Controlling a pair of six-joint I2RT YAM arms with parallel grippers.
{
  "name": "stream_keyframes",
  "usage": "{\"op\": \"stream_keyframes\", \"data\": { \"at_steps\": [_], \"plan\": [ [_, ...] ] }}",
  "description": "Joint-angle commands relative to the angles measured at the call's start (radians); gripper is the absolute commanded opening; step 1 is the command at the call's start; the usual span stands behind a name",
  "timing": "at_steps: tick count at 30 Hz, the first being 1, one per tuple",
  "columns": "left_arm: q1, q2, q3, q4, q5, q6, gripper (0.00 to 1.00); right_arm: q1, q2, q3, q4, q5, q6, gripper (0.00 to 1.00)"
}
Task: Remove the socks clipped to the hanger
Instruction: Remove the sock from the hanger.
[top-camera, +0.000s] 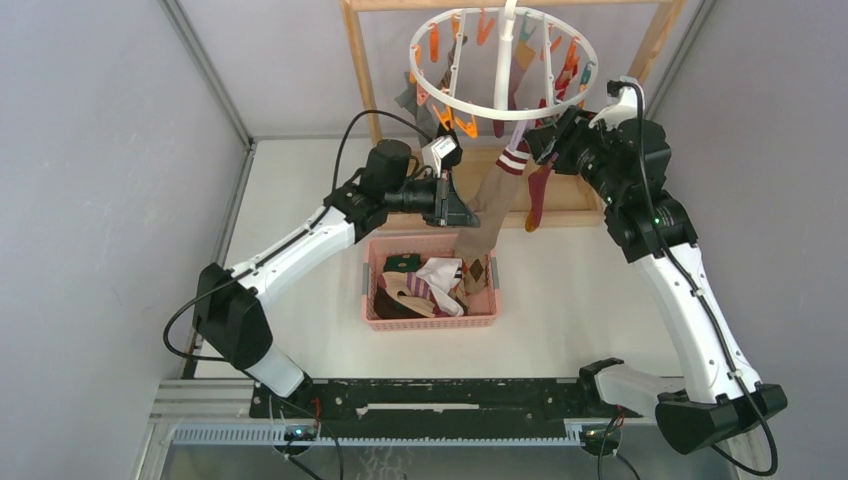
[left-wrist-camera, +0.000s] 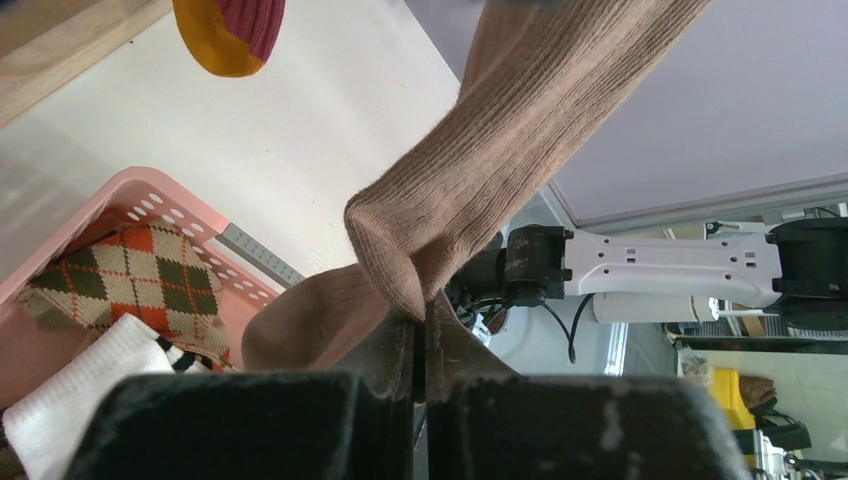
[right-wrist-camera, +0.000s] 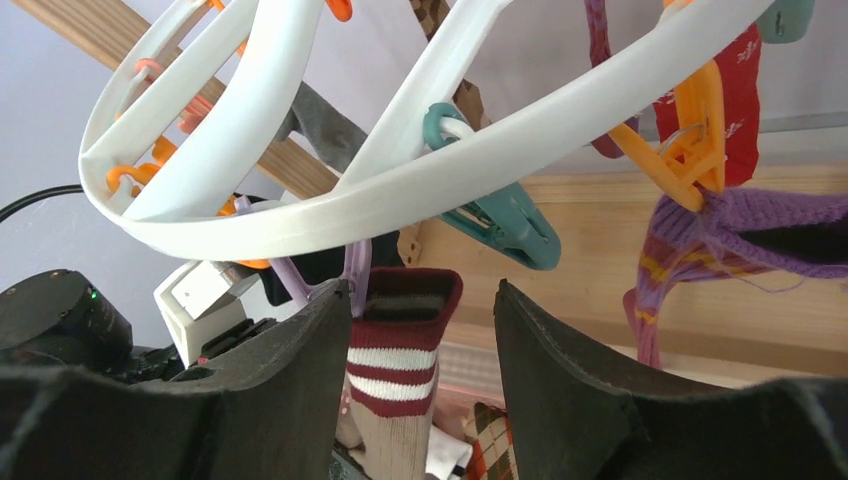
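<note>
The white ring hanger (top-camera: 503, 60) hangs at the top middle, with orange and teal clips and several socks on its rim. A tan sock (top-camera: 490, 215) with a maroon and white striped cuff (right-wrist-camera: 405, 340) hangs from a lilac clip (right-wrist-camera: 357, 272). Its foot hangs above the pink basket. My left gripper (left-wrist-camera: 420, 330) is shut on a fold of this tan sock (left-wrist-camera: 480, 170), low on its length. My right gripper (right-wrist-camera: 423, 300) is open, one finger on each side of the striped cuff, just under the ring (right-wrist-camera: 400, 190).
A purple striped sock (right-wrist-camera: 700, 235) on an orange clip (right-wrist-camera: 690, 140), a red sock (right-wrist-camera: 740, 90) and a grey sock (right-wrist-camera: 325, 125) hang close by. The pink basket (top-camera: 432, 322) below holds several socks, an argyle one (left-wrist-camera: 130, 270) among them. The wooden rack (top-camera: 360, 70) stands behind.
</note>
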Motion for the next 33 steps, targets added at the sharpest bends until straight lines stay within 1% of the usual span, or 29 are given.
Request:
{"op": "stream_keyframes", "data": {
  "at_steps": [1,4,8,11,14,17,23,27,33],
  "plan": [
    [0.000,0.004,0.081,0.033,0.032,0.020,0.00,0.006,-0.062,0.012,-0.012,0.004,-0.009,0.61],
    [0.001,0.003,0.087,0.028,0.035,0.020,0.00,0.007,-0.088,0.000,-0.035,-0.004,0.002,0.60],
    [0.004,0.001,0.095,0.021,0.037,0.021,0.00,0.007,-0.119,-0.007,-0.059,-0.026,0.008,0.57],
    [0.004,0.000,0.093,0.019,0.038,0.022,0.00,0.010,-0.126,-0.007,-0.052,-0.060,0.026,0.51],
    [0.004,0.000,0.090,0.019,0.039,0.022,0.00,0.021,-0.116,-0.007,-0.030,-0.093,0.038,0.51],
    [0.004,-0.003,0.090,0.018,0.038,0.020,0.00,0.033,-0.101,-0.007,0.001,-0.108,0.038,0.53],
    [0.005,-0.007,0.087,0.016,0.038,0.020,0.00,0.035,-0.073,-0.003,0.050,-0.106,0.029,0.62],
    [0.004,-0.011,0.087,0.014,0.038,0.020,0.00,0.036,-0.052,-0.004,0.073,-0.105,0.024,0.64],
    [0.003,-0.017,0.081,0.011,0.040,0.020,0.00,0.035,-0.022,-0.004,0.109,-0.104,0.015,0.65]
  ]
}}
